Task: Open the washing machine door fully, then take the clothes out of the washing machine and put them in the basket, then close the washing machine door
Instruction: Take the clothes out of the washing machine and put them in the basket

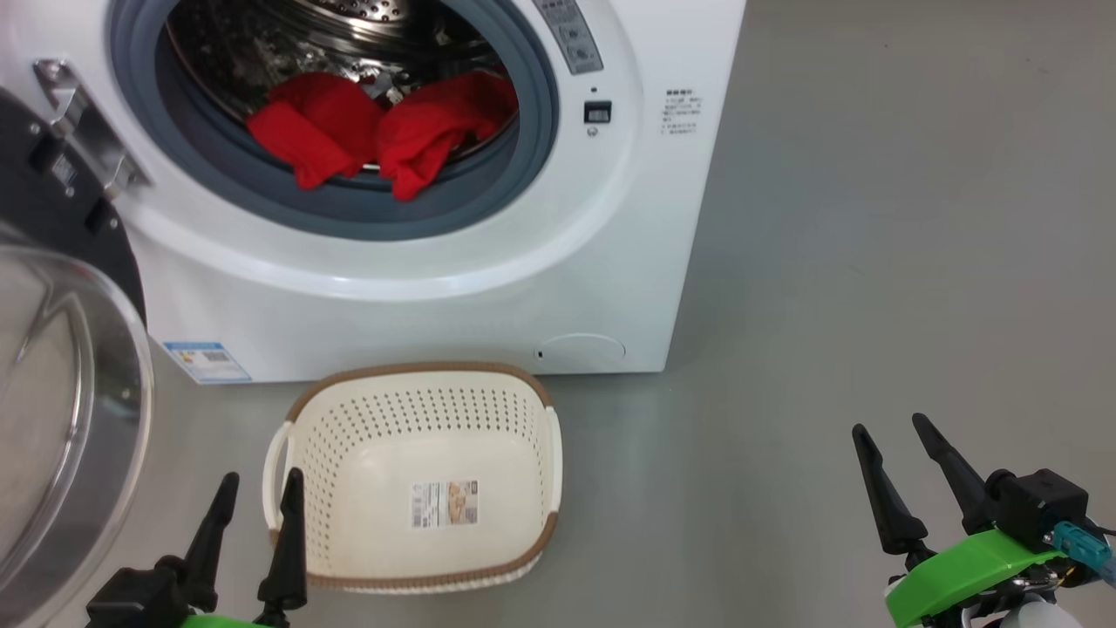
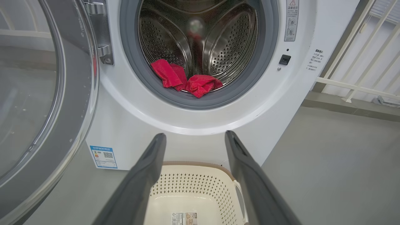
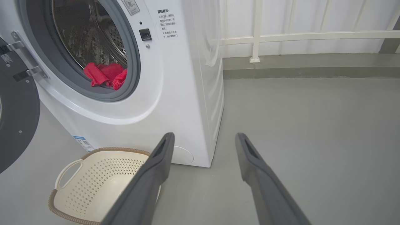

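The white washing machine [image 1: 540,296] stands with its door [image 1: 61,419] swung wide to the left, glass bowl facing me. Red clothes [image 1: 384,131] lie bunched at the drum's front lip, partly over the grey gasket; the clothes [image 2: 186,79] also show in the left wrist view and the clothes [image 3: 104,74] in the right wrist view. The cream basket [image 1: 523,397] sits on the floor before the machine with just a sticker inside. My left gripper [image 1: 260,487] is open by the basket's left handle. My right gripper [image 1: 891,427] is open, far right over bare floor.
Grey floor [image 1: 872,262] spreads to the right of the machine. A white railing [image 3: 297,36] and a low kerb run along the back wall. The open door takes up the space at the left.
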`<state>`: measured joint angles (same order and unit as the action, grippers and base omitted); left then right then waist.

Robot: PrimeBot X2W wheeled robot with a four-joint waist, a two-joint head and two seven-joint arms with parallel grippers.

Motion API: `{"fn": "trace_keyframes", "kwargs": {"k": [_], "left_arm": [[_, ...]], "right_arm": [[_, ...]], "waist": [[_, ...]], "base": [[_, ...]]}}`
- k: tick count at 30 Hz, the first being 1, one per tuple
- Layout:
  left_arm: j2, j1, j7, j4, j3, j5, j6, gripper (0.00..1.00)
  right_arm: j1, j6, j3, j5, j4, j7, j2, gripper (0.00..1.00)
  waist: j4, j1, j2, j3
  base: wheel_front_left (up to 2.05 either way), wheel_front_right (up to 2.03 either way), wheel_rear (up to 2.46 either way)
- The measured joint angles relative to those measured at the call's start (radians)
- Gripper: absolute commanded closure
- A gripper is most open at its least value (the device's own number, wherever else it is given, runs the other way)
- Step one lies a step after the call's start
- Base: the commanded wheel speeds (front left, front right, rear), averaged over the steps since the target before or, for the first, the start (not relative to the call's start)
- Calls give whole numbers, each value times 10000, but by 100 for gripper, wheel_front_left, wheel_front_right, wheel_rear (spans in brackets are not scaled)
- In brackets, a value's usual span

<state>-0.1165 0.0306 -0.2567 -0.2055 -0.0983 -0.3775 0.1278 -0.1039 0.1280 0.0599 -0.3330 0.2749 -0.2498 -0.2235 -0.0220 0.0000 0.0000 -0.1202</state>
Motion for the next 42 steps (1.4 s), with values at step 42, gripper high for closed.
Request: {"fn": "trace_keyframes", "kwargs": {"k": [42], "left_arm": [[155,5544,155,-4635,-857,426,0,0]], "right_arm": [[-1128,0,305,144,-27,0,362,0]], "waist": [[220,0,0,-1578]], "base": [[26,-27,0]]}}
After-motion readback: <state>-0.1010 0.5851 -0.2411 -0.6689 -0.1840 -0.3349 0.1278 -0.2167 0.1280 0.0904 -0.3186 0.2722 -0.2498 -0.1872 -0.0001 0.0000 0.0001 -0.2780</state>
